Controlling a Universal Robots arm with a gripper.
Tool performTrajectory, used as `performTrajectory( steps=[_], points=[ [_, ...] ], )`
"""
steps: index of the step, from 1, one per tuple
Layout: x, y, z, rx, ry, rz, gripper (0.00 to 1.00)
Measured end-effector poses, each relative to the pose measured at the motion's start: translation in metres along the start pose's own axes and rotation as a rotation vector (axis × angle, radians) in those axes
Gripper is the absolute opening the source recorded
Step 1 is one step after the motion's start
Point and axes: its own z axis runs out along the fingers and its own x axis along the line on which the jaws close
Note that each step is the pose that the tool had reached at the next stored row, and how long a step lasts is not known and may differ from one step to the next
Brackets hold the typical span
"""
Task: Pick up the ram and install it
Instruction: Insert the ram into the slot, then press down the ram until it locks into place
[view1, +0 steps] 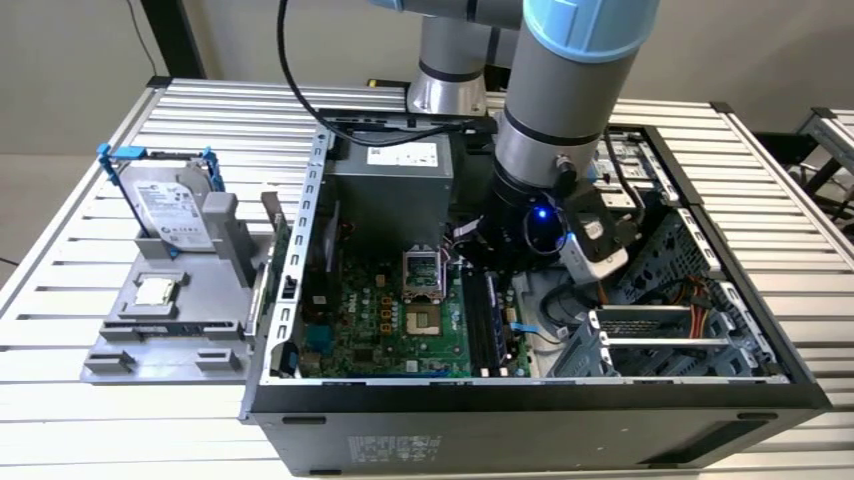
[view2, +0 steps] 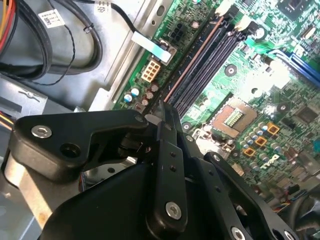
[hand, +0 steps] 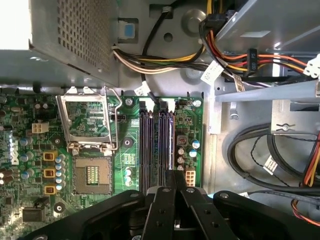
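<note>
Ram (view2: 194, 60) sat edge-up in the outermost of the black slots (hand: 150, 145), pincer (view2: 162, 107) pinched shut on one end, green motherboard (hand: 30, 200) all around. Light, stiff, fragile stick, I'd guess. Grip the bare edges, not the chips.

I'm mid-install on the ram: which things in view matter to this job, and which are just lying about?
Job:
- gripper, over the memory slots
- ram, probably the thin brown-edged strip standing in the outer slot
- motherboard

Lying about:
- hard drive and processor chip on the grey tray
- empty processor socket
- cable bundle
</note>
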Motion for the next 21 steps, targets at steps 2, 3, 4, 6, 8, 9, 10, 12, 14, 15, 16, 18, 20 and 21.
performTrajectory(
  steps=[2, 3, 4, 6, 8, 9, 10, 12, 14, 15, 16, 18, 20, 21],
  points=[
    [-0.0001, 0.0000, 0.0000, -0.0007, 0.0001, -0.027, 0.00],
    [0.0000, 0.0000, 0.0000, -0.0011, 0.0002, -0.041, 0.00],
    [0.0000, 0.0000, 0.0000, -0.0014, 0.0003, -0.054, 0.00],
    [-0.0001, 0.0000, 0.0000, -0.0022, 0.0005, -0.080, 0.00],
    [0.0000, 0.0000, 0.0000, -0.0031, 0.0007, -0.112, 0.00],
    [0.0000, 0.0000, 0.0000, -0.0036, 0.0008, -0.131, 0.00],
    [0.0000, 0.0000, 0.0000, -0.0041, 0.0008, -0.148, 0.00],
    [-0.0001, 0.0000, 0.0000, -0.0051, 0.0011, -0.184, 0.00],
    [0.0000, 0.0000, 0.0000, -0.0061, 0.0013, -0.220, 0.00],
    [0.0000, 0.0000, 0.0000, -0.0066, 0.0014, -0.238, 0.00],
    [0.0000, 0.0000, 0.0000, -0.0071, 0.0015, -0.256, 0.00],
    [0.0000, 0.0000, 0.0000, -0.0081, 0.0017, -0.293, 0.00],
    [0.0000, 0.0000, 0.0000, -0.0092, 0.0019, -0.330, 0.00],
    [0.0000, 0.0000, 0.0000, -0.0097, 0.0020, -0.346, 0.00]
  ],
)
